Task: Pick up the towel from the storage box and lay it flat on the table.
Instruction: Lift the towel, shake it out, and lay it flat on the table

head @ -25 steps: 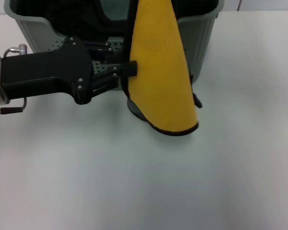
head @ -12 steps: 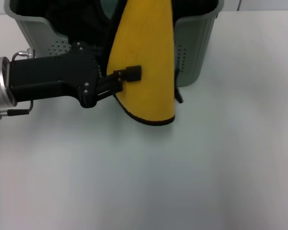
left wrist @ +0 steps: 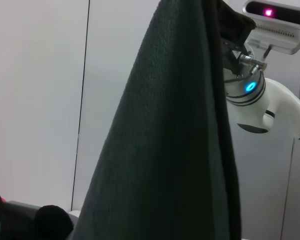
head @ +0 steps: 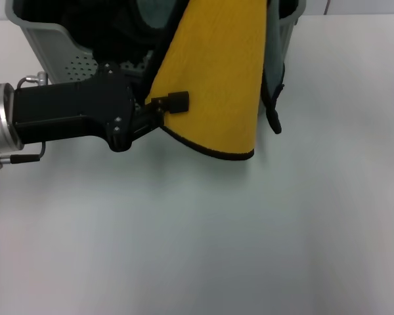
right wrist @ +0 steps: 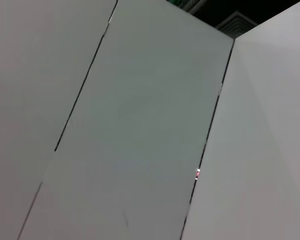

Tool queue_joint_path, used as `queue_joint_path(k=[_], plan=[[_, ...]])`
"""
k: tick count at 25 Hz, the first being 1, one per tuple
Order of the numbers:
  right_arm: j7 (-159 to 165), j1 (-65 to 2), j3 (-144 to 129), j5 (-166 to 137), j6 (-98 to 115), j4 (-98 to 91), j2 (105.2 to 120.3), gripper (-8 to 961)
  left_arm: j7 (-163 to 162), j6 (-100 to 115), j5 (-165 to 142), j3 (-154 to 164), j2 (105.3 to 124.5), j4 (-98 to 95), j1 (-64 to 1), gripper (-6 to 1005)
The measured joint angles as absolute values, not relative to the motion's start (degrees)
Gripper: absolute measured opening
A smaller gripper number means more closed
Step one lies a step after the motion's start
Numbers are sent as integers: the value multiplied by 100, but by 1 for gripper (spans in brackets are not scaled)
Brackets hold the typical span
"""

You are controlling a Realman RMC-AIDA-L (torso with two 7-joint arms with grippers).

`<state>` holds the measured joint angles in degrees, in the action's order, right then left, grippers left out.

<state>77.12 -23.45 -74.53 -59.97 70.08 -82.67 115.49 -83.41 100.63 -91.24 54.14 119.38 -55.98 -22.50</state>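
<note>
Before the storage box [head: 49, 46], left gripper [head: 174, 103] jaws clamp the hanging towel [head: 213, 85]

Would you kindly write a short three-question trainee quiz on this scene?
1. True or false: the towel lies flat on the table.
2. Which claw pinches the towel's edge? A) left claw B) right claw
3. Fill in: the towel face towards the head camera is ____.

Key: 1 false, it hangs in front of the storage box; 2 A; 3 yellow.
</note>
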Motion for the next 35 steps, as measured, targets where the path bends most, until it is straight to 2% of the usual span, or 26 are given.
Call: queue_joint_path(k=[24,30,35], plan=[[7814,-1911,-7164,-5843,7348,-8158,11551,9,-8300,10387,-8697,4871,11908,-5207,-2187,109],[7891,-1725,-7188,-5777,7580,-7971,11572,8,-8271,10557,-8947,4904,11794,-5146,-2233,33],[8142,-1500,-7208,-5694,7826,-7806,11577,8,-8338,10630,-9024,4864,11802,-5267,-2216,21]])
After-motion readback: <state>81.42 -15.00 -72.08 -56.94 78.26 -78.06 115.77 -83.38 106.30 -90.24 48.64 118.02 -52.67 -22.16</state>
